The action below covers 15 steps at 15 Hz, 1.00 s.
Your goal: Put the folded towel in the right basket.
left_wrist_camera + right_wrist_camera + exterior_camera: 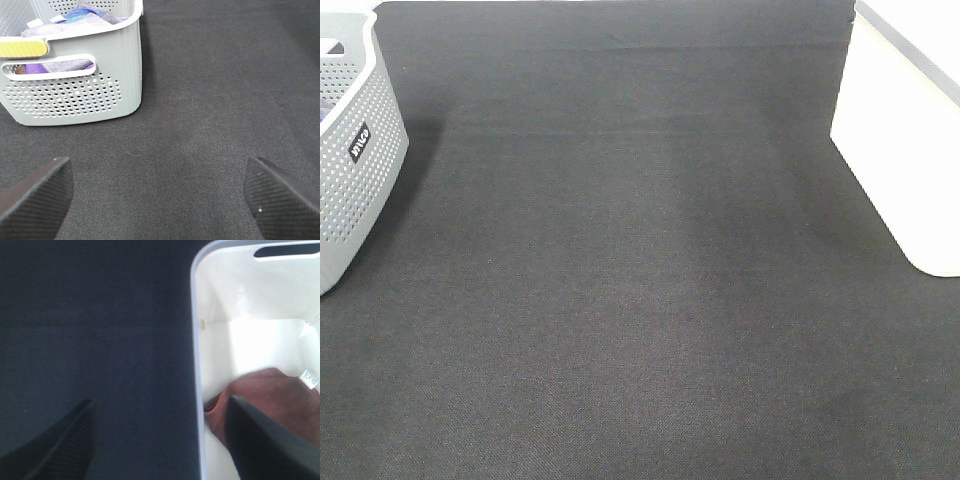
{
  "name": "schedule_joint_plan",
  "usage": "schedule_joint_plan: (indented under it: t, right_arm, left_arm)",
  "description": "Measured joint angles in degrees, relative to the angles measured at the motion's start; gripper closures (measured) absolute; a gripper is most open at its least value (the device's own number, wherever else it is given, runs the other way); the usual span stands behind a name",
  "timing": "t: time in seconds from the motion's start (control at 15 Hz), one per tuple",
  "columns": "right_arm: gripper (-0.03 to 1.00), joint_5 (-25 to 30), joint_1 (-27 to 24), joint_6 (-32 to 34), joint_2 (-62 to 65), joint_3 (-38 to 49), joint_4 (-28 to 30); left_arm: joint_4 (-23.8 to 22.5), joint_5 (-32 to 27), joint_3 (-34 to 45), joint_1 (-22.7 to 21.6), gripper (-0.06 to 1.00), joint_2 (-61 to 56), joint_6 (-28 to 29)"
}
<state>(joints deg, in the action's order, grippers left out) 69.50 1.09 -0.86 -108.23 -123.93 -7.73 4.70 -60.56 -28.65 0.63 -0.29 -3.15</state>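
The folded towel (pixel 270 397), reddish-brown with a small white tag, lies on the floor inside the right basket (pixel 197 365), a cream-white bin with a grey rim. That basket also shows at the right edge of the high view (pixel 900 150); the towel is hidden there. My right gripper (pixel 160 440) is open and empty, straddling the basket's rim, one finger over the towel, one over the mat. My left gripper (pixel 160 200) is open and empty above the dark mat, near the grey basket. Neither gripper shows in the high view.
A grey perforated basket (pixel 75 95) holding several cloths stands at the left; it also shows in the high view (pixel 355 150) with a black label. A dark mat (pixel 620 280) covers the table between the two baskets.
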Motion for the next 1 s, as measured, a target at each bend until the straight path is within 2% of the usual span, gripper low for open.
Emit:
schedule_joint_plan:
  t: [0.13, 0.33, 0.8, 1.0]
  right_arm:
    - [0.29, 0.0, 0.0, 0.9, 4.4, 4.2, 1.0]
    - [0.29, 0.1, 0.0, 0.9, 16.1, 19.4, 4.0]
    - [0.29, 0.0, 0.0, 1.3, 46.8, 62.1, 4.0]
    - [0.29, 0.1, 0.0, 1.3, 64.0, 80.3, 4.0]
  left_arm:
    - [0.0, 0.0, 0.0, 0.0, 0.07, 0.0, 0.0]
    - [0.0, 0.0, 0.0, 0.0, 0.07, 0.0, 0.0]
    - [0.0, 0.0, 0.0, 0.0, 0.07, 0.0, 0.0]
    - [0.0, 0.0, 0.0, 0.0, 0.07, 0.0, 0.0]
